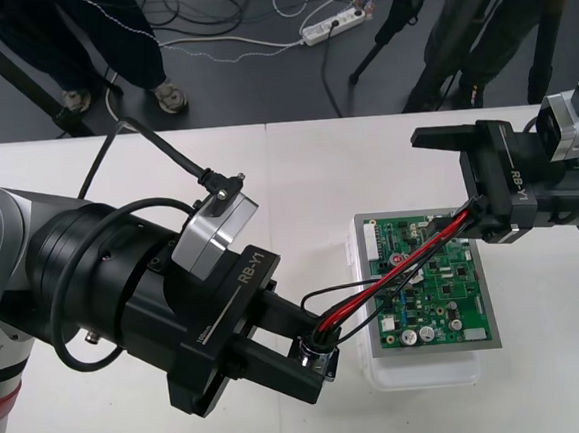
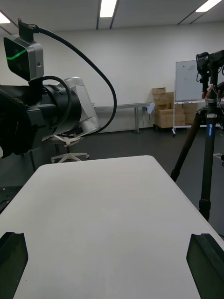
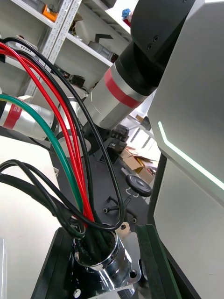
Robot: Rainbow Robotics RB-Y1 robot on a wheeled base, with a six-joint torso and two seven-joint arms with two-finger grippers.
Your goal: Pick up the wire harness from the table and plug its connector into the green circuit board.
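While the left hand pinches the metal socket just off the green circuit board, the wire harness stretches across the board to the right hand, whose fingers are spread. The plug is possibly tucked by its lower finger, hard to tell. To do it well, the right hand should grip the plug squarely, the left should leave slack, and the plug should go straight down. "RB-Y1" is printed on both hands.

The circuit board sits on its base toward the worktop's 4 o'clock. At the board's 8 o'clock, the left gripper clamps the socket. The wire harness crosses above the board toward 1 o'clock, ending beside the right gripper, whose fingers stand apart.
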